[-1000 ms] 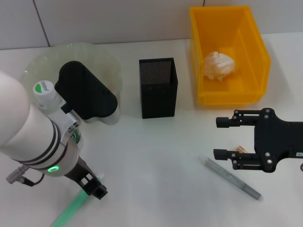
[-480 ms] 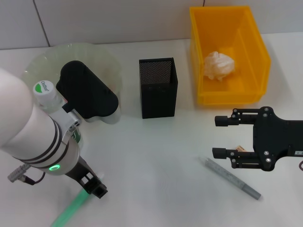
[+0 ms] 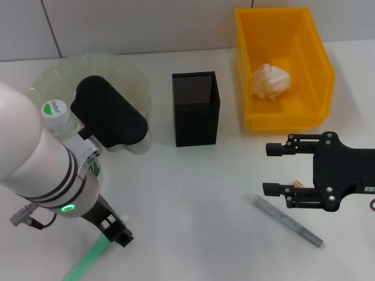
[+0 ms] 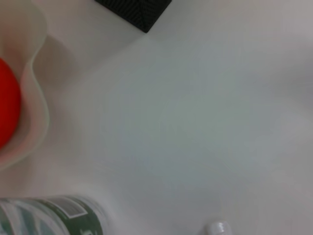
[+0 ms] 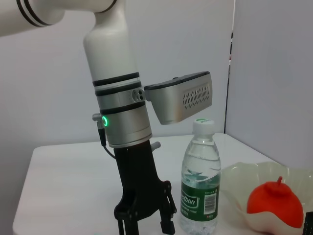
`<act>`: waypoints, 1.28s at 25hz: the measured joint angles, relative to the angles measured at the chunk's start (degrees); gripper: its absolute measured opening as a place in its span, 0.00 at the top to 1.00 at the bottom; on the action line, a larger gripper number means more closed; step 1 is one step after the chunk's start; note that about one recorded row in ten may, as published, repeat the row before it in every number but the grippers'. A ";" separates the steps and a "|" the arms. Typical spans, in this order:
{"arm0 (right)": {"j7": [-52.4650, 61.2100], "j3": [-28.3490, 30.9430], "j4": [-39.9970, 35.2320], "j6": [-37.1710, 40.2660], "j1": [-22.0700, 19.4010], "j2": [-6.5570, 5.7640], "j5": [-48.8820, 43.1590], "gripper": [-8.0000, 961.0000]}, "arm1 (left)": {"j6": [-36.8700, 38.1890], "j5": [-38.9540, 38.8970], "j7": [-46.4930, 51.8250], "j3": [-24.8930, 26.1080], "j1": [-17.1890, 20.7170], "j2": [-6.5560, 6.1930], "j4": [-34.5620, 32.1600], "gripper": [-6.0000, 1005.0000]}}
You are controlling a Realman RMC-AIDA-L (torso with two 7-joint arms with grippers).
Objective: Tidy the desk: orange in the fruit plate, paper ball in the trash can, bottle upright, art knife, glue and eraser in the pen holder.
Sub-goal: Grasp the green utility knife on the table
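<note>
Head view shows the white tabletop (image 3: pixel 193 193) with the trash can (image 3: pixel 284 70) at its far right edge, the paper ball (image 3: pixel 270 81) already inside. The fruit plate (image 3: pixel 53 73) sits at the far left and, in the right wrist view, holds the orange (image 5: pixel 274 205). The pen holder (image 3: pixel 195 108) stands between plate and can. The bottle (image 5: pixel 198 181) is upright near the plate.

The right gripper (image 3: pixel 272 168) hangs over the near right part of the tabletop, jaws spread wide, with the eraser (image 3: pixel 297 185) just beside its lower finger and a grey pen-like tool (image 3: pixel 287 220), probably the art knife, lying nearer the front edge. The left gripper (image 3: pixel 117 231) stands low by the near left corner, over a green stick (image 3: pixel 88 257); whether its fingers are parted or closed I cannot tell.

The green stick looks like the step in hand. The eraser is tiny, so the right gripper should centre on it, descend fully, and close across its short sides before lifting.

The bottle's green label reads "...tbon"; the cap print begins "C" but is otherwise illegible.
</note>
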State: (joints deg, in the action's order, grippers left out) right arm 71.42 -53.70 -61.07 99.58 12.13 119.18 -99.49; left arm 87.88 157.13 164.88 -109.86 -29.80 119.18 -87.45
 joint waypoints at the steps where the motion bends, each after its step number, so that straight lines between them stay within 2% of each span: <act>1: -0.02 0.00 0.00 -0.01 0.00 0.00 0.00 0.32 | 0.14 -0.03 0.00 -0.03 -0.09 0.00 0.00 0.21; 7: -0.07 0.00 0.00 -0.12 0.04 0.00 0.00 0.32 | 0.54 -0.09 0.00 -0.72 -0.38 0.00 0.00 0.21; 13: -0.13 0.00 0.06 -0.28 0.07 0.00 0.00 0.32 | 0.42 -0.23 0.00 -0.77 -0.39 0.00 0.00 0.36; 18: -0.14 0.00 0.08 -0.28 0.09 0.00 0.00 0.32 | 0.30 -0.53 0.00 -0.79 -0.54 0.00 0.00 0.36; 21: -0.14 0.00 0.11 -0.28 0.09 0.00 0.00 0.32 | 0.21 -0.88 0.00 -1.02 -0.89 0.00 0.48 0.53; 32: -0.21 -0.03 0.68 -0.32 0.09 0.00 0.00 0.32 | 0.20 -1.43 0.00 -1.04 -2.50 0.01 2.83 0.53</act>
State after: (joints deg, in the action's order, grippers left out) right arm 71.21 -53.72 -60.39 99.26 12.22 119.18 -99.49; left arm 88.08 155.70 164.88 -110.90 -32.30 119.18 -84.62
